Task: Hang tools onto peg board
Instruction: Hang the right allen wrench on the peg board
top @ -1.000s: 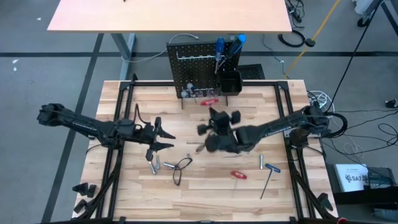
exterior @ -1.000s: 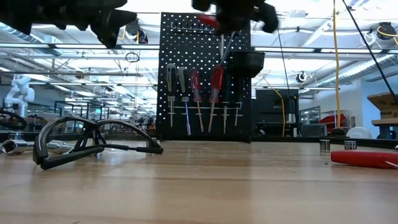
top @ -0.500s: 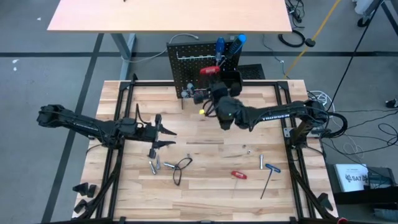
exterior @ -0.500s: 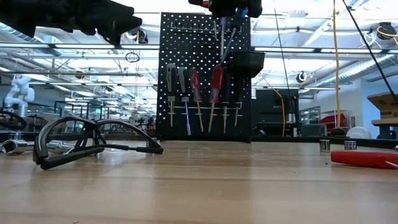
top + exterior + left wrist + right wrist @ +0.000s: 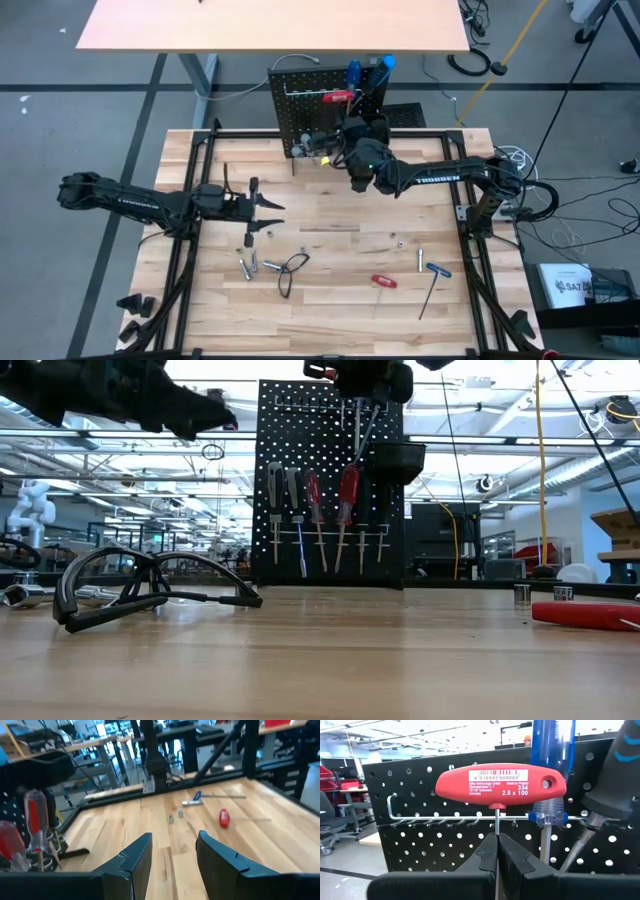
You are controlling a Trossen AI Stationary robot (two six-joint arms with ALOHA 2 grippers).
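The peg board (image 5: 300, 110) stands upright at the table's far edge, with several screwdrivers (image 5: 320, 510) hanging on its hooks. My right gripper (image 5: 496, 845) is high up in front of the board's top row, shut on a tool with a red T-handle (image 5: 500, 782). The handle is level with the long hook rail (image 5: 435, 817); whether it touches the rail does not show. My left gripper (image 5: 272, 215) hovers open over the table's left middle with nothing between its fingers (image 5: 130, 865). More things lie on the table: a pair of black-framed glasses, silver bits (image 5: 250, 265), a red-handled driver (image 5: 384, 281) and a blue-handled hex key (image 5: 435, 280). My right gripper pinches the tool's thin metal shaft (image 5: 496, 822) between its two fingers, just below the red T-handle. The fingers come about level from the table's near side, pointing at the peg board, and lie across the shaft. The tool is upright, handle on top, lifted clear of the table.
A black bin (image 5: 370, 130) is fixed to the peg board's right side, with blue-handled tools (image 5: 550, 775) standing beside my right gripper. Black frame rails (image 5: 200, 150) run along the table's edges. Open wood lies in the table's middle (image 5: 330, 225).
My right gripper has carried the red T-handle tool up from over the table's middle toward the far edge, to the peg board's top row. Its wrist turned on the way, and the tool now stands upright. My left gripper has rolled a little and stays open.
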